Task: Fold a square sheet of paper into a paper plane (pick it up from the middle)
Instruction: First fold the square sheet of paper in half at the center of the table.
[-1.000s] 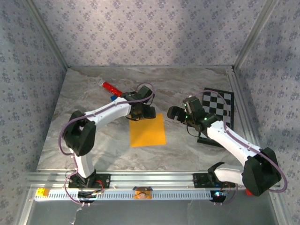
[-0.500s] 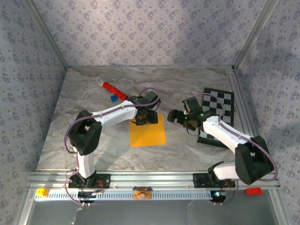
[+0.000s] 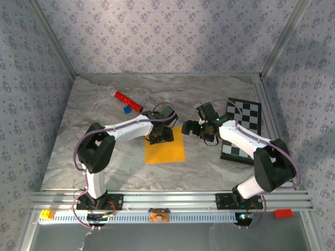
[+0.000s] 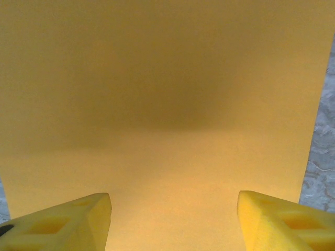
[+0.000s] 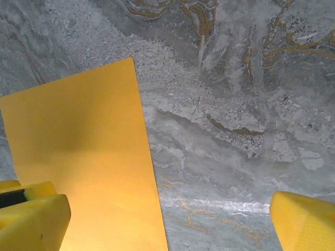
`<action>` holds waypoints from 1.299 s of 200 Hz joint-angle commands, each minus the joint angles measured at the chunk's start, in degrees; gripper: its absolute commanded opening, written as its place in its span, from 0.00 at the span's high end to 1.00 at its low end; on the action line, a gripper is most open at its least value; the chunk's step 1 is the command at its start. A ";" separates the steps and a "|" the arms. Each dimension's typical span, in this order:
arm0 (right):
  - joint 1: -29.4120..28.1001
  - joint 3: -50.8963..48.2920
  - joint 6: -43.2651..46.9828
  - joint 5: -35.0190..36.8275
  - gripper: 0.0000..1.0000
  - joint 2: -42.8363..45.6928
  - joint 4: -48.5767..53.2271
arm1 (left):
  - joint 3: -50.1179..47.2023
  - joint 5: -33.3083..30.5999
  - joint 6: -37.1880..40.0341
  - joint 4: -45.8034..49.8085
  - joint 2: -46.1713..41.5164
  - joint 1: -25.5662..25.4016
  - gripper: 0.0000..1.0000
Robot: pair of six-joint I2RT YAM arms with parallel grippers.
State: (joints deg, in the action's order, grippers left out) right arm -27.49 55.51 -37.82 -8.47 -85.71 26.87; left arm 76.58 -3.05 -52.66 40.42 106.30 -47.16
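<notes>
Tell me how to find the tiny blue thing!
Look at the far left part of the grey marble table, where a long red cylinder lies slanted. Beside it, on the near side, sits a small blue block: tiny and blue, not long and red.

I logged the marble table (image 3: 204, 167) carrying the square sheet of paper (image 3: 165, 151) flat at centre, a red cylinder (image 3: 127, 101) and a blue block (image 3: 126, 110) at eleven o'clock, and a checkered board (image 3: 248, 114) at three.

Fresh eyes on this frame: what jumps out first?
The square sheet of paper, bright orange-yellow, lies flat in the middle of the grey marble table. Both arms meet over it: the left gripper hangs open above its far edge, and the right gripper is open astride its right edge. A black-and-white checkered board lies at the right.
</notes>
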 commanded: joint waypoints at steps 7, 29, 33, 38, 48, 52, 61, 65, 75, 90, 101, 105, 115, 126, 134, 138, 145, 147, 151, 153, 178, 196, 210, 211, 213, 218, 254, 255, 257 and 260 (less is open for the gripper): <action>-0.02 1.95 3.18 -1.26 0.00 -0.86 3.41 | 2.10 -0.52 -1.86 1.47 1.14 -0.68 0.35; 0.05 2.54 4.14 -2.35 0.00 -1.38 3.63 | 3.08 -0.49 -2.27 1.75 2.47 -1.16 0.34; -0.02 2.65 4.16 -2.51 0.00 -1.46 3.70 | 3.25 -0.47 -2.34 1.79 2.74 -1.29 0.34; 0.08 2.83 4.24 -2.52 0.00 -1.57 3.92 | 3.54 -0.48 -2.44 1.93 3.06 -1.40 0.34; 0.11 3.01 4.33 -2.60 0.00 -1.65 4.11 | 4.19 -0.30 -2.44 2.10 3.69 -1.43 0.34; 0.12 3.15 4.34 -2.60 0.00 -1.73 4.14 | 4.55 -0.17 -2.38 2.29 3.92 -1.47 0.34; 0.21 3.20 4.25 -2.60 0.00 -1.75 4.23 | 5.26 -0.08 -2.27 2.61 4.42 -1.60 0.34; 0.32 3.28 4.17 -2.60 0.00 -1.78 4.17 | 5.53 -0.16 -2.22 2.68 4.67 -1.65 0.34; 0.41 3.25 4.08 -2.78 0.00 -1.83 4.15 | 6.31 -0.20 -2.43 3.25 5.31 -1.83 0.34; 0.64 3.55 4.23 -2.81 0.00 -2.07 4.44 | 7.09 -0.37 -2.92 4.18 6.22 -1.90 0.33; 0.77 3.62 4.25 -2.56 0.00 -2.28 4.60 | 7.27 -0.55 -3.14 4.38 6.67 -1.97 0.33; 0.77 3.68 4.36 -2.40 0.00 -2.31 4.72 | 7.35 -0.70 -3.17 4.52 6.79 -1.97 0.33; 0.97 3.64 4.34 -2.56 0.00 -2.48 4.77 | 7.62 -1.41 -3.39 5.31 6.90 -1.99 0.33; 1.10 3.64 4.34 -2.77 0.00 -2.44 4.83 | 7.50 -2.23 -3.07 5.76 6.64 -1.98 0.33; 1.08 3.51 4.34 -2.87 0.00 -2.38 4.79 | 7.28 -3.33 -3.06 6.36 6.21 -1.99 0.32; 1.06 3.47 4.29 -2.87 0.00 -2.36 4.80 | 7.15 -3.80 -3.06 6.56 6.01 -1.99 0.32; 1.05 3.37 4.25 -2.93 0.00 -2.29 4.69 | 6.81 -4.36 -2.90 6.60 5.62 -1.98 0.32; 1.08 3.38 4.32 -2.95 0.00 -2.27 4.68 | 6.69 -4.41 -2.78 6.55 5.53 -1.93 0.32; 1.08 3.30 4.25 -3.00 0.00 -2.27 4.60 | 6.46 -4.43 -2.65 6.40 5.30 -1.90 0.32; 1.06 3.29 4.29 -3.01 0.00 -2.27 4.62 | 6.36 -4.36 -2.56 6.31 5.21 -1.85 0.32; 1.03 3.21 4.08 -3.37 0.00 -2.36 4.34 | 5.78 -3.03 -1.76 5.75 5.45 -1.46 0.29; 1.18 3.22 4.00 -3.66 0.00 -2.36 4.30 | 5.52 -3.03 -1.10 5.28 5.62 -1.41 0.27; 1.14 3.23 3.99 -3.79 0.00 -2.36 4.42 | 5.67 -2.77 0.09 4.85 6.01 -1.43 0.26; 1.13 3.22 3.99 -3.81 0.00 -2.31 4.42 | 5.68 -2.72 0.19 4.84 6.10 -1.40 0.26; 1.10 3.21 4.01 -3.83 0.00 -2.28 4.42 | 5.69 -2.61 0.37 4.84 6.20 -1.43 0.26; 1.18 3.25 3.99 -3.85 0.00 -2.31 4.42 | 5.84 -2.47 0.72 4.86 6.44 -1.41 0.26; 1.12 2.77 3.91 -4.00 0.00 -1.92 4.33 | 5.22 -2.58 2.20 4.88 7.21 -1.38 0.25; 1.16 2.77 3.91 -4.00 0.00 -1.92 4.33 | 5.15 -2.58 2.25 4.86 7.23 -1.41 0.25; 1.15 2.77 3.92 -4.05 0.00 -1.92 4.35 | 5.05 -2.58 2.33 4.78 7.25 -1.39 0.24; 1.12 2.77 3.97 -4.07 0.00 -1.91 4.33 | 4.93 -2.64 2.42 4.71 7.25 -1.37 0.24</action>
State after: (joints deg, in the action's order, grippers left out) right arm -26.70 57.60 -34.46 -11.46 -87.55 29.82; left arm 82.04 -5.41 -52.25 44.16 112.31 -48.71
